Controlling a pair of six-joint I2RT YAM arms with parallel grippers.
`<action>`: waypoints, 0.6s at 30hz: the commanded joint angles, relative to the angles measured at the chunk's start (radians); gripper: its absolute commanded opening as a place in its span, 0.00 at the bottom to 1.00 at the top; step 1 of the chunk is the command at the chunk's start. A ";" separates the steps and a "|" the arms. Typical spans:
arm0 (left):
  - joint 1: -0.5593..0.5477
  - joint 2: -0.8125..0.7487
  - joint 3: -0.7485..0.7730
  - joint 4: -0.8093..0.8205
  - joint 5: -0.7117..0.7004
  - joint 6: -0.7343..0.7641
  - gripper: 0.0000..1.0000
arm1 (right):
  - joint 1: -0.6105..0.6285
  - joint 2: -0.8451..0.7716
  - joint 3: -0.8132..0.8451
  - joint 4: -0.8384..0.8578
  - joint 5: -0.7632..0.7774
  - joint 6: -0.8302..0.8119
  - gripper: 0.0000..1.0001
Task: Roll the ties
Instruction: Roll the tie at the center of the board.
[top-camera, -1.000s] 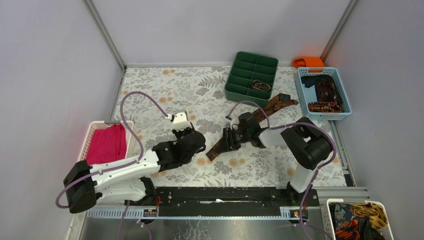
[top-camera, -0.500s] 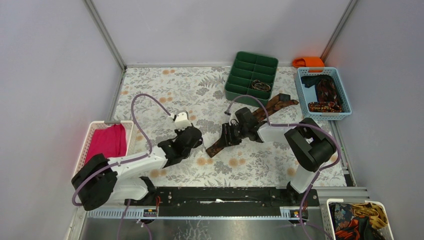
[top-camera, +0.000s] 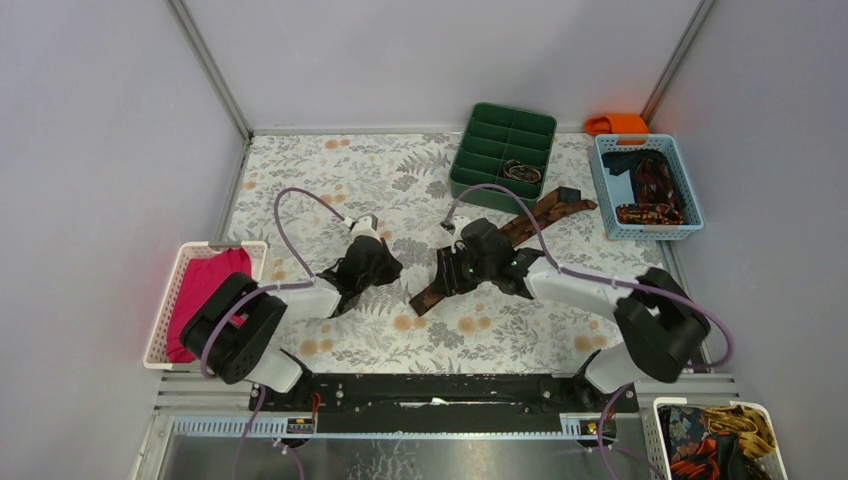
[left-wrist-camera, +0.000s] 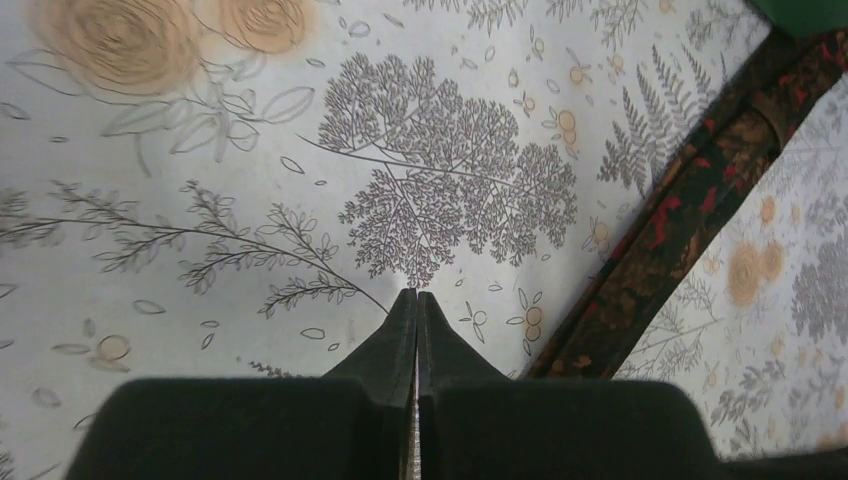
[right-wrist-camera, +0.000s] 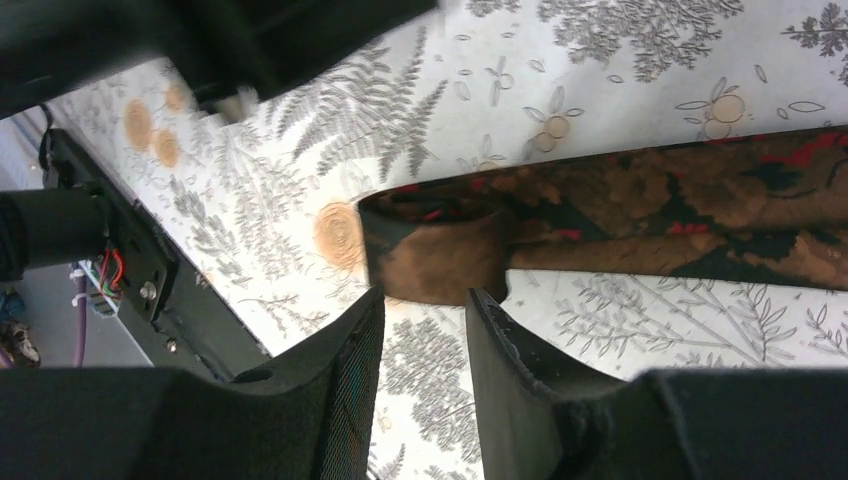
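Observation:
One brown and dark red patterned tie (top-camera: 510, 232) lies diagonally across the floral table, and its near end (right-wrist-camera: 440, 255) is folded over on itself. My right gripper (right-wrist-camera: 424, 298) is open. Its fingertips sit just short of that folded end with nothing between them; from above it (top-camera: 448, 272) hovers over the tie's lower end. My left gripper (left-wrist-camera: 416, 296) is shut and empty, its tip low over bare tablecloth left of the tie (left-wrist-camera: 690, 200). In the top view it (top-camera: 392, 268) is a short way left of the tie.
A green divided tray (top-camera: 497, 197) at the back holds a rolled tie (top-camera: 521, 171). A blue basket (top-camera: 650, 235) of ties stands at right, with an orange cloth (top-camera: 617, 124) behind it. A white basket (top-camera: 163, 310) with magenta cloth is at left. Another basket (top-camera: 715, 440) sits at the near right.
The left arm has folded back, and its shut gripper has shifted down and slightly towards the tie. The right gripper has risen a little over the tie's lower end.

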 joint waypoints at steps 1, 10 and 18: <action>0.026 0.081 -0.032 0.233 0.210 0.033 0.00 | 0.089 -0.144 -0.031 -0.094 0.176 0.000 0.43; 0.027 0.120 -0.090 0.341 0.279 0.051 0.00 | 0.208 -0.163 -0.230 0.112 0.217 0.116 0.04; 0.026 0.099 -0.203 0.412 0.323 0.023 0.00 | 0.229 -0.052 -0.269 0.263 0.262 0.151 0.00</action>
